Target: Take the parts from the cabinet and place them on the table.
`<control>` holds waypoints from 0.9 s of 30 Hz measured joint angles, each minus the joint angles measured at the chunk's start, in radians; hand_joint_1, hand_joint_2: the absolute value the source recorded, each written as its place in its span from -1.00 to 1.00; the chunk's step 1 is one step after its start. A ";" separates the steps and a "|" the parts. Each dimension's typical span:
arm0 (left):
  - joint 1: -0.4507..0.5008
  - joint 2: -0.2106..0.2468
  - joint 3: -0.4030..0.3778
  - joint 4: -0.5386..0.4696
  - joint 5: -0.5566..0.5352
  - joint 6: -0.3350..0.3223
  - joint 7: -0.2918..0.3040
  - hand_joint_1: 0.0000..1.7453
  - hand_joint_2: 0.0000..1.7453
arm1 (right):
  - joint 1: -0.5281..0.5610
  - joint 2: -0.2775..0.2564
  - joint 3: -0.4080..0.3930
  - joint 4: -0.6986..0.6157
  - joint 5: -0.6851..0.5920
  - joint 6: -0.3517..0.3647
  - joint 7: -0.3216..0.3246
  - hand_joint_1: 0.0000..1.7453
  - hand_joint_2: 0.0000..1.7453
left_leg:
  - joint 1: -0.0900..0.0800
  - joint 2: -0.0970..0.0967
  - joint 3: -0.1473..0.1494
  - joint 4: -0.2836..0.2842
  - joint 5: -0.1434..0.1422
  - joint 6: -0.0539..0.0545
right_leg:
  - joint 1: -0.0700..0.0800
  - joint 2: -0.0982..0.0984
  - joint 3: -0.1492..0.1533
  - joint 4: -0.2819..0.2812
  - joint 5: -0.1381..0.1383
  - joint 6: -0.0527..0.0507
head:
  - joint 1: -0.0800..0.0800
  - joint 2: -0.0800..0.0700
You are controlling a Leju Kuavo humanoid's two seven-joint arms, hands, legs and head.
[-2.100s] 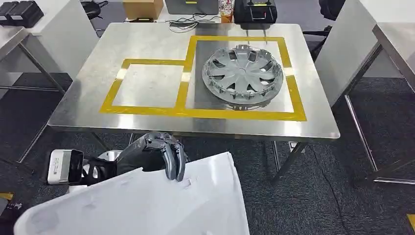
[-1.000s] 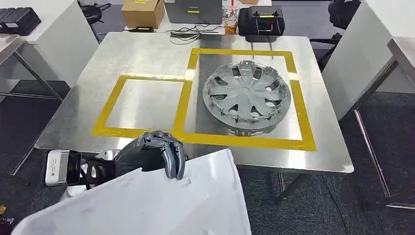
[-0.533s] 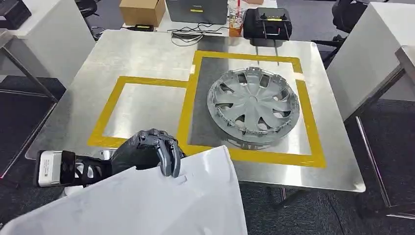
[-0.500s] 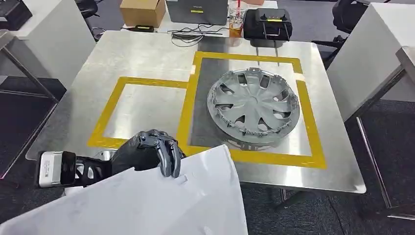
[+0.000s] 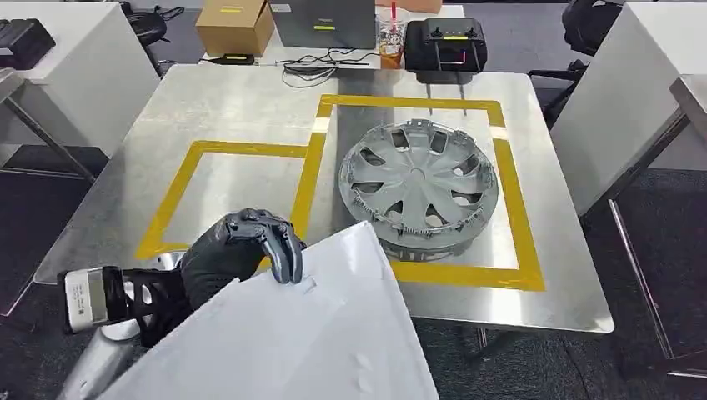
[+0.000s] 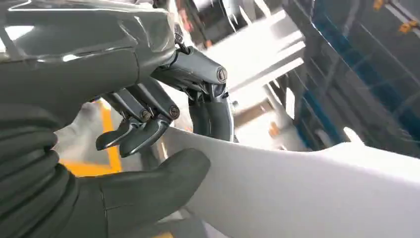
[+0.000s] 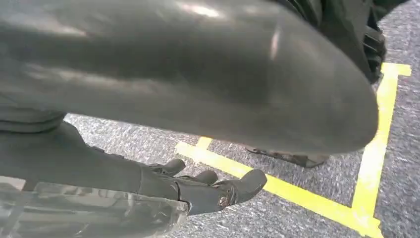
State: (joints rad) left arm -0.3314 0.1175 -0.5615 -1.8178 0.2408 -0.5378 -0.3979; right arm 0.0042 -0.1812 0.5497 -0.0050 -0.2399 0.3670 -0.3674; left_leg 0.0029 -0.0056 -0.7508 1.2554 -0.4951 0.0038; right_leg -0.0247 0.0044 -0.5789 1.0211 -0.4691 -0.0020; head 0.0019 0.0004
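Gripping the white panel (image 5: pixel 308 333) by its upper edge, the left hand (image 5: pixel 238 250) has the small yellow-taped square (image 5: pixel 238 192) at twelve o'clock, the panel's length trailing toward five, the right hand (image 7: pixel 208 188) hanging loosely curled, holding nothing.

The left hand (image 5: pixel 242 250) grips the upper edge of a large white panel (image 5: pixel 308 333), fingers curled over its rim, just at the near edge of the steel worktop (image 5: pixel 242 92). On the worktop, a grey wheel cover (image 5: pixel 418 185) lies flat inside the larger yellow tape square (image 5: pixel 508 200). A smaller tape square (image 5: pixel 179 196) adjoins it. Beyond the wheel cover stand a cardboard box (image 5: pixel 235 27), a drink cup (image 5: pixel 390 42) and a black controller (image 5: pixel 444 46).
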 joint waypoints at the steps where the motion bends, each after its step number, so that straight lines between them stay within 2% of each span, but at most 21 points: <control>1: -0.008 0.003 0.008 -0.003 -0.067 0.026 -0.005 1.00 1.00 | 0.001 0.000 0.000 0.000 0.006 0.001 -0.002 -1.00 -1.00 | -0.001 0.000 0.043 -0.085 0.040 0.006 | 0.002 0.001 0.004 0.000 -0.001 0.002 | 0.000 0.000; 2: -0.022 0.007 0.017 -0.005 -0.157 0.057 -0.007 1.00 1.00 | 0.000 0.000 0.000 0.000 0.011 0.001 -0.003 -1.00 -1.00 | -0.005 0.000 0.099 -0.187 0.080 0.019 | 0.003 0.001 0.007 -0.001 -0.003 0.001 | 0.000 0.000; 3: -0.036 0.013 0.025 -0.004 -0.243 0.089 -0.009 1.00 1.00 | -0.001 0.002 0.000 0.000 0.015 0.001 -0.004 -1.00 -1.00 | -0.010 0.002 0.121 -0.229 0.068 0.027 | 0.002 0.000 0.007 -0.002 -0.004 0.005 | 0.002 0.000; 4: -0.052 0.019 0.028 0.002 -0.328 0.123 -0.009 1.00 1.00 | -0.001 0.002 0.000 0.000 0.019 0.001 -0.006 -1.00 -1.00 | -0.013 0.004 0.123 -0.232 0.070 0.029 | 0.008 0.000 0.004 -0.002 -0.006 0.009 | 0.002 0.000; 6: -0.080 0.038 0.030 0.031 -0.456 0.184 -0.012 1.00 1.00 | -0.002 0.003 0.000 0.000 0.024 0.001 -0.010 -1.00 -1.00 | -0.018 0.004 0.123 -0.231 0.070 0.031 | 0.003 -0.003 0.006 -0.007 -0.005 0.018 | 0.000 0.000; 7: -0.100 0.046 0.030 0.058 -0.522 0.213 -0.013 1.00 1.00 | -0.005 0.005 0.001 0.000 0.027 0.001 -0.011 -1.00 -1.00 | -0.019 0.003 0.128 -0.241 0.074 0.036 | 0.006 -0.005 0.009 -0.012 -0.003 0.024 | -0.002 0.000; 8: -0.117 0.051 0.030 0.079 -0.578 0.237 -0.008 1.00 1.00 | -0.007 0.006 0.001 0.000 0.027 0.000 -0.012 -1.00 -1.00 | -0.004 0.004 0.145 -0.266 0.088 0.043 | 0.006 -0.005 0.003 -0.003 -0.008 0.027 | 0.000 0.000; 9: -0.137 0.056 0.029 0.111 -0.631 0.264 -0.004 1.00 1.00 | -0.006 0.007 0.001 0.000 0.026 -0.004 -0.012 -1.00 -1.00 | -0.009 0.003 0.154 -0.278 0.091 0.047 | 0.008 -0.004 -0.008 0.025 -0.021 0.026 | 0.001 0.000; 11: -0.163 0.064 0.023 0.179 -0.755 0.318 0.017 1.00 1.00 | -0.007 0.008 0.000 0.000 0.025 -0.007 -0.011 -1.00 -1.00 | -0.011 0.004 0.154 -0.277 0.091 0.050 | 0.007 -0.004 -0.087 0.173 -0.080 0.017 | 0.003 0.000; 12: -0.170 0.071 0.019 0.210 -0.813 0.337 0.029 1.00 1.00 | -0.006 0.009 0.000 0.000 0.025 -0.006 -0.011 -1.00 -1.00 | -0.012 0.004 0.154 -0.277 0.090 0.051 | 0.007 -0.004 -0.131 0.250 -0.103 0.017 | 0.002 0.000; 13: -0.174 0.079 0.014 0.245 -0.868 0.352 0.042 1.00 1.00 | -0.006 0.010 0.000 0.000 0.025 -0.006 -0.011 -1.00 -1.00 | -0.013 0.004 0.153 -0.276 0.089 0.051 | 0.006 -0.004 -0.158 0.293 -0.110 0.022 | 0.003 0.000; 14: -0.175 0.084 0.013 0.274 -0.895 0.360 0.056 1.00 1.00 | -0.004 0.010 0.001 0.000 0.025 -0.005 -0.011 -1.00 -1.00 | -0.013 0.004 0.154 -0.276 0.089 0.051 | 0.005 -0.004 -0.160 0.285 -0.097 0.031 | 0.002 0.000; 15: -0.175 0.086 0.013 0.298 -0.918 0.367 0.067 1.00 1.00 | -0.001 0.010 0.000 0.000 0.023 -0.003 -0.011 -1.00 -1.00 | -0.013 0.002 0.154 -0.275 0.088 0.050 | 0.003 -0.004 -0.139 0.231 -0.069 0.042 | 0.003 0.000; 17: -0.176 0.087 0.014 0.336 -0.957 0.376 0.087 1.00 1.00 | -0.001 0.009 0.000 0.000 0.022 -0.003 -0.012 -1.00 -1.00 | -0.011 -0.001 0.155 -0.265 0.081 0.041 | -0.003 -0.005 -0.051 0.044 0.007 0.063 | 0.003 0.000; 18: -0.179 0.088 0.015 0.354 -0.974 0.381 0.094 1.00 1.00 | -0.001 0.011 0.000 0.000 0.022 -0.002 -0.012 -1.00 -1.00 | -0.013 -0.001 0.149 -0.255 0.075 0.034 | -0.004 -0.006 -0.031 -0.007 0.019 0.057 | 0.005 0.000; 20: -0.180 0.091 0.018 0.380 -1.025 0.392 0.120 1.00 1.00 | -0.001 0.011 0.000 0.000 0.018 0.003 -0.012 -1.00 -1.00 | -0.019 -0.001 0.144 -0.247 0.068 0.026 | 0.001 -0.004 -0.026 -0.006 0.025 0.032 | 0.003 0.000; 22: -0.180 0.090 0.025 0.421 -1.089 0.404 0.160 1.00 1.00 | -0.001 0.014 -0.001 0.000 0.013 0.009 -0.011 -1.00 -1.00 | -0.015 0.000 0.146 -0.248 0.068 0.022 | 0.005 -0.003 -0.025 -0.006 0.026 0.020 | 0.004 0.000; 23: -0.179 0.091 0.029 0.444 -1.116 0.411 0.170 1.00 1.00 | -0.001 0.017 -0.003 0.000 0.009 0.011 -0.010 -1.00 -1.00 | -0.012 0.000 0.139 -0.242 0.061 0.016 | -0.007 -0.003 -0.021 -0.009 0.027 0.014 | 0.004 0.000; 24: -0.178 0.091 0.037 0.472 -1.147 0.423 0.176 1.00 1.00 | 0.000 0.016 -0.006 0.000 0.006 0.012 -0.010 -1.00 -1.00 | -0.010 0.001 0.131 -0.216 0.042 0.008 | -0.007 -0.001 -0.018 -0.009 0.026 0.009 | 0.003 0.000; 25: -0.178 0.092 0.046 0.501 -1.164 0.437 0.177 1.00 1.00 | 0.001 0.017 -0.007 0.000 0.006 0.012 -0.010 -1.00 -1.00 | -0.007 0.001 0.105 -0.160 0.011 0.001 | -0.006 -0.001 -0.017 -0.009 0.025 0.004 | -0.002 0.000; 27: -0.176 0.091 0.062 0.574 -1.198 0.465 0.181 1.00 1.00 | 0.000 0.018 -0.009 0.000 0.006 0.015 -0.009 -1.00 -1.00 | 0.001 0.001 0.022 0.009 -0.060 -0.010 | -0.005 -0.001 -0.017 -0.009 0.023 0.002 | -0.001 0.000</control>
State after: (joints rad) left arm -0.5071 0.2083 -0.4994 -1.2439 -0.9574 -0.0732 -0.2171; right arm 0.0045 -0.1633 0.5409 -0.0050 -0.2335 0.3819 -0.3765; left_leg 0.0037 -0.0048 -0.7290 1.2645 -0.5552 -0.0057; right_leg -0.0299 0.0034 -0.5962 1.0124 -0.4457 0.0004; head 0.0008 0.0004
